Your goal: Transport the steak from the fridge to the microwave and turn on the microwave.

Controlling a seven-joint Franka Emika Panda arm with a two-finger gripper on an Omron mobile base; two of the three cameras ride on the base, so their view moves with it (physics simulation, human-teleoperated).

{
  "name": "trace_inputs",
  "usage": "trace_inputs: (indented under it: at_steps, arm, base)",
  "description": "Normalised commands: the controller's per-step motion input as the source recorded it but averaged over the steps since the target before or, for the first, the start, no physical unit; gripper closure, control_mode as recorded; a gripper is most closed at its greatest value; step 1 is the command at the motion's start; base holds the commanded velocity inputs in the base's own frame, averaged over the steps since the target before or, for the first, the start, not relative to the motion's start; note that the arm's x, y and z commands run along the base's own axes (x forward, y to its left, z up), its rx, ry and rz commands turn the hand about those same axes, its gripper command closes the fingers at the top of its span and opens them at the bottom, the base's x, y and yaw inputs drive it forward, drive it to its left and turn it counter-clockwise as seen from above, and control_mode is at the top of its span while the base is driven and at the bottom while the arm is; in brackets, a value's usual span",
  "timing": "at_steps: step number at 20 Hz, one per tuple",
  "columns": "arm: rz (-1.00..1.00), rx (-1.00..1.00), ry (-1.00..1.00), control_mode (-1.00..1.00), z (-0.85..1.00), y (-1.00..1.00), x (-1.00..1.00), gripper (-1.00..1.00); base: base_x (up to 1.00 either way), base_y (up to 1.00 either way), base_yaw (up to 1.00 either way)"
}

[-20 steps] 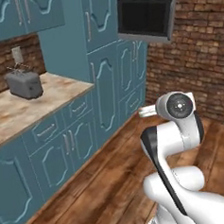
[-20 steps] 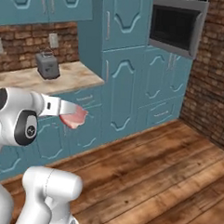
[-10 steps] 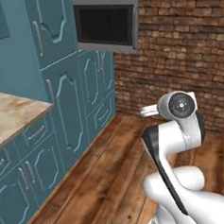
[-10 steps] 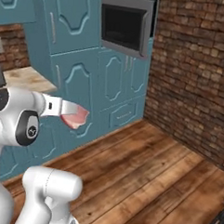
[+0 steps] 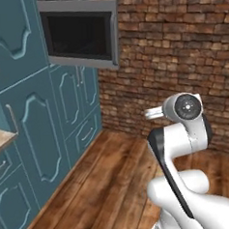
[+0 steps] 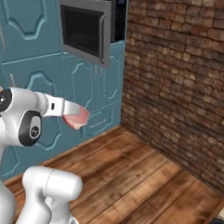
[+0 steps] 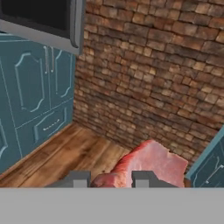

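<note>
1 steak (image 7: 151,166), a pink-red lumpy slab with a pale edge, sits pinched in the gripper (image 7: 107,178); 1 microwave (image 6: 88,26) hangs open, its inside dark.

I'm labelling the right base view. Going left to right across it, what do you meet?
Robot arm → steak → microwave → brick wall.

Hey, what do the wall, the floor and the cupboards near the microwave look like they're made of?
The wall looks like rough, matte red-brown brick with pale mortar lines. The floor looks like brown wood planks with visible grain, slightly glossy. The cupboards look like teal-painted wood or board with moulded panels and slim metal handles; the paint hides which. The microwave frame looks like brushed grey metal.
</note>
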Motion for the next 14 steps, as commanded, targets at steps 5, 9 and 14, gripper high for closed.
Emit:
trace_inputs:
  at_steps: [5,9,14]
  arm:
    - [0.0,0.0,0.0,1.0,0.0,0.0,0.0,1.0]
    - [0.0,0.0,0.0,1.0,0.0,0.0,0.0,1.0]
    - [0.0,0.0,0.0,1.0,0.0,0.0,0.0,1.0]
  base:
    - [0.92,-0.52,-0.06]
    - [0.95,-0.49,-0.07]
    - [0.93,-0.08,-0.35]
